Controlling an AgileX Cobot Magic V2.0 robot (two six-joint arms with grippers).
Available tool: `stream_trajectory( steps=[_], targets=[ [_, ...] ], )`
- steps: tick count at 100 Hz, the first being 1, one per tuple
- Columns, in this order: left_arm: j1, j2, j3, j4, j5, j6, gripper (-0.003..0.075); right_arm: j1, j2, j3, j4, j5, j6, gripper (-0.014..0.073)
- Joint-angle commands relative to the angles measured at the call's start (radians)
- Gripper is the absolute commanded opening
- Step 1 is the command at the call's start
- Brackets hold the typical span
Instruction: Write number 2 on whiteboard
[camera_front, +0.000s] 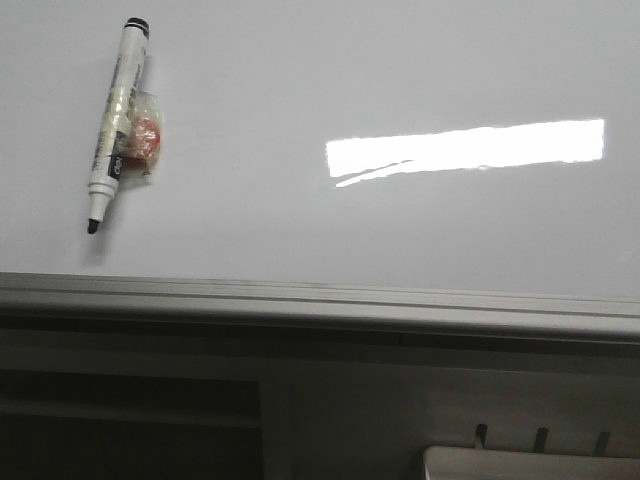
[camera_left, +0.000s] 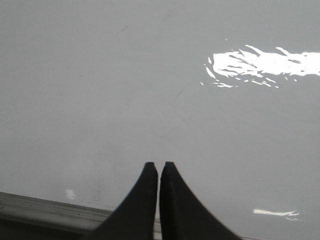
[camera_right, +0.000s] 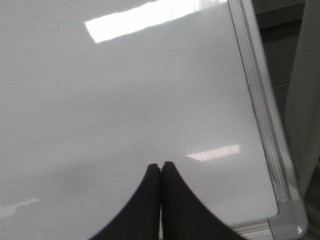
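The whiteboard (camera_front: 330, 230) fills the front view, glossy white with a grey metal edge strip along its near side. No drawn number 2 shows on it in any view. A white marker (camera_front: 116, 125) with a black cap end and bare black tip lies on the board at the far left, a small red piece in clear wrap taped to its side. My left gripper (camera_left: 159, 165) is shut and empty over bare board (camera_left: 125, 90) near the edge strip. My right gripper (camera_right: 160, 165) is shut and empty over the board (camera_right: 125, 100) near its corner. Neither gripper shows in the front view.
A bright rectangular light reflection (camera_front: 465, 147) lies on the board's right half. Dark grey furniture (camera_front: 130, 410) stands beyond the edge strip. The board's rounded grey corner piece (camera_right: 288, 221) and side frame show in the right wrist view.
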Motion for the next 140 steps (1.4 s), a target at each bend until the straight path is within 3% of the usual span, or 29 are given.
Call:
stream_trajectory(
  steps=[1, 13, 28, 36, 48, 70, 83, 102, 118, 140],
  targets=[
    [0.004, 0.038, -0.042, -0.022, -0.074, -0.010, -0.0020, -0.001, 0.037, -0.049, 0.007, -0.049, -0.001, -0.0071],
    [-0.007, 0.050, -0.042, -0.097, -0.074, -0.010, 0.0019, -0.001, 0.037, -0.049, 0.014, -0.047, -0.001, -0.0071],
    [-0.017, 0.050, -0.034, -0.118, -0.134, -0.010, 0.0262, -0.001, 0.037, -0.049, 0.014, -0.054, -0.001, -0.0071],
    [-0.017, 0.050, -0.011, -0.144, -0.249, -0.010, 0.0327, -0.001, 0.037, -0.049, 0.065, -0.063, -0.001, -0.0071],
    [-0.037, 0.050, -0.012, -0.149, -0.267, 0.000, 0.0332, 0.034, 0.042, -0.049, 0.243, -0.036, -0.065, -0.0071],
    [-0.197, 0.050, -0.013, -0.149, -0.267, 0.034, 0.0332, 0.133, 0.069, -0.049, 0.540, 0.051, -0.594, -0.0071],
    [-0.329, 0.080, -0.013, -0.149, -0.267, 0.052, 0.0329, 0.179, 0.085, -0.049, 0.713, 0.060, -0.760, -0.0071],
    [-0.523, 0.211, -0.013, -0.158, -0.291, 0.052, 0.0315, 0.230, 0.094, -0.049, 0.763, 0.050, -0.815, -0.0071],
    [-0.667, 0.369, -0.013, -0.161, -0.443, 0.052, 0.0315, 0.322, 0.094, -0.049, 0.780, 0.046, -0.862, -0.0064],
    [-0.752, 0.588, -0.031, -0.225, -0.591, 0.050, 0.0315, 0.470, 0.094, -0.049, 0.780, -0.036, -0.984, -0.0039]
  ],
)
